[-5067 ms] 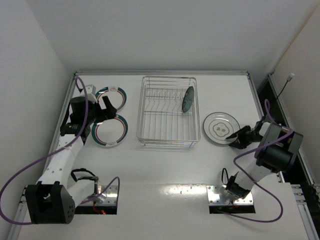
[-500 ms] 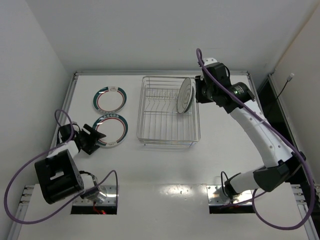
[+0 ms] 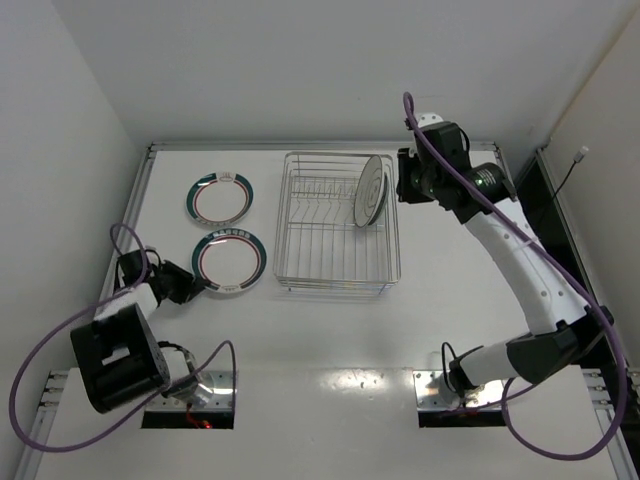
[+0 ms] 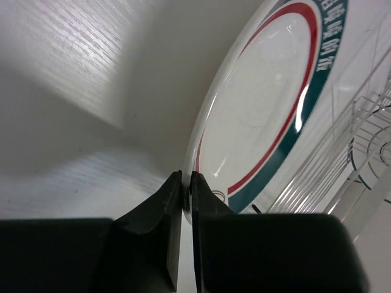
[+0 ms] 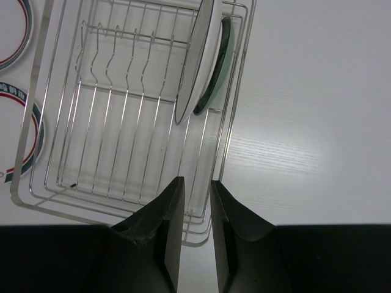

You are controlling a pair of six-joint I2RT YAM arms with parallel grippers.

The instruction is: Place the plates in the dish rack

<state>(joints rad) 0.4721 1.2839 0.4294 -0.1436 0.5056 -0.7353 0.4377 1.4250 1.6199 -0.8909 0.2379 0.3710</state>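
- left arm (image 3: 122, 345) folded low, left hand (image 4: 186, 182) fingers pinched on teal-rimmed plate (image 4: 256, 116) rim
- right arm (image 3: 520, 262) stretched far forward, right hand (image 5: 195, 186) fingers slightly parted, empty

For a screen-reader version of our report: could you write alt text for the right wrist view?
An empty claw hovers over a wire dish rack holding a white plate and dark teal plate upright at its right end; two teal-rimmed plates lie beside it.

Two plates (image 3: 368, 190) in rack (image 3: 330, 255), two plates (image 3: 220, 200) left
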